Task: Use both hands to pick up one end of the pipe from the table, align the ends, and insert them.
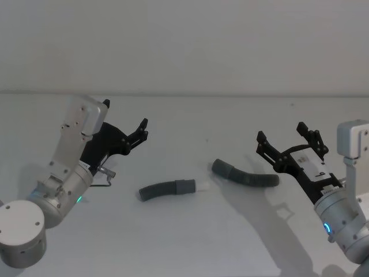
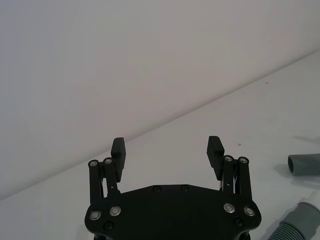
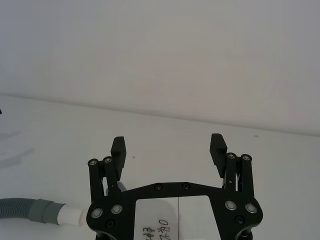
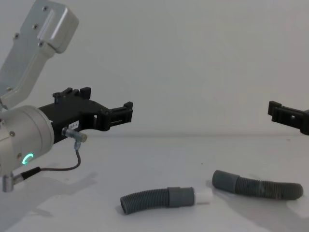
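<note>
Two dark grey corrugated pieces of the pipe lie on the white table (image 1: 184,242). The left piece (image 1: 164,190) ends in a smooth grey cuff (image 1: 185,186) with a white spigot (image 1: 203,186). The right piece (image 1: 251,177) has a plain hollow cuff (image 1: 220,168) facing that spigot across a small gap. My left gripper (image 1: 143,130) hovers open to the left of and beyond the left piece, holding nothing. On the right, above the right piece's far end, my right gripper (image 1: 282,134) is open and empty. The spigot piece (image 3: 45,211) also shows in the right wrist view.
A thin grey cable with a small connector (image 4: 75,137) hangs under the left wrist. A plain white wall (image 1: 184,46) stands behind the table's back edge. In the chest view both pieces (image 4: 149,199) (image 4: 256,186) lie low, below the grippers (image 4: 128,112) (image 4: 277,112).
</note>
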